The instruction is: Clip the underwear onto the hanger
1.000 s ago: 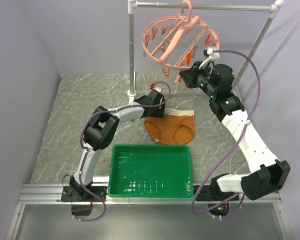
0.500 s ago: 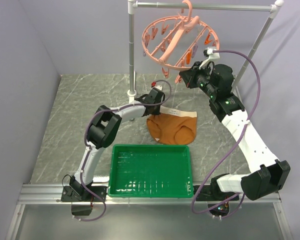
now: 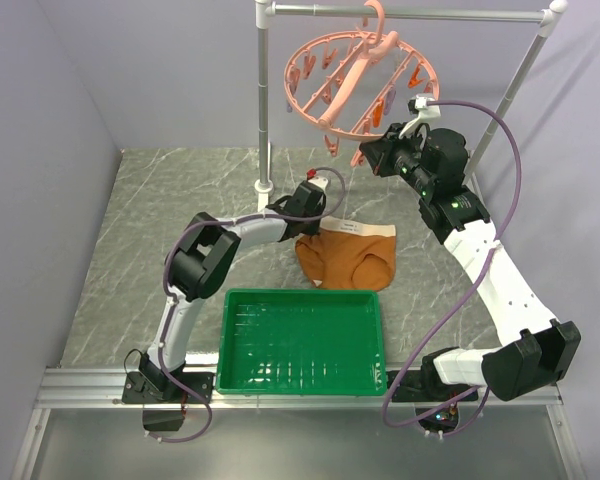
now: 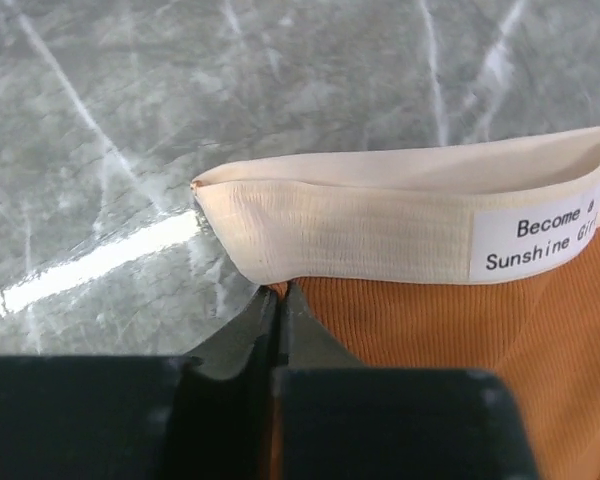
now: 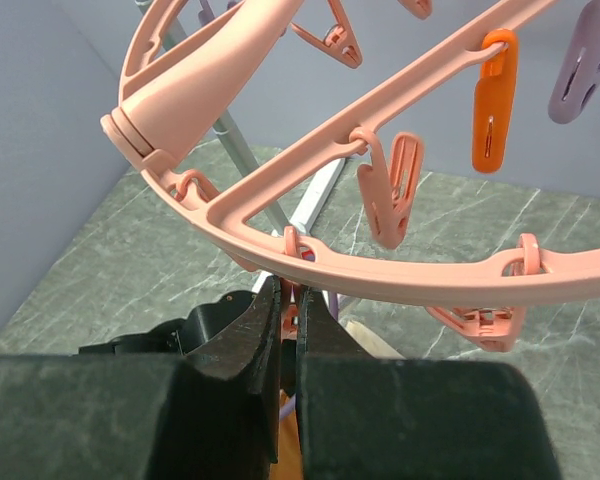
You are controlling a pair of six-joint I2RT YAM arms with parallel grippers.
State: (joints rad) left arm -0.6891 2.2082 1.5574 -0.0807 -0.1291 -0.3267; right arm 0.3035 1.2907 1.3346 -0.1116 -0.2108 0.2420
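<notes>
Grey marbled tabletop (image 3: 130, 240), lilac walls. We're at the pickup step. The underwear (image 3: 350, 262) lies flat near the tabletop's centre, just past the far rim of the green tray (image 3: 300, 293), with the waistband (image 4: 380, 225) toward the far edge. Left pincer (image 4: 278, 300) is pinched narrow on the orange fabric right under the waistband's left corner; the garment isn't lifted yet. Left arm reaches in low from the near edge, elbow out left, wrist angled down at the cloth.

Right pincer (image 5: 290, 300) is up at the hanger (image 3: 352, 80), which hangs from the rack (image 3: 264, 100) over the far edge. Its jaws are together right under the ring's lower rim with a sliver of pink between them; we cannot tell if that's a peg. Right arm stretches up and back from the near right corner.

Next, as we judge it: let go of the pinched corner and grip the garment again, and get a peg open to take the waistband.
</notes>
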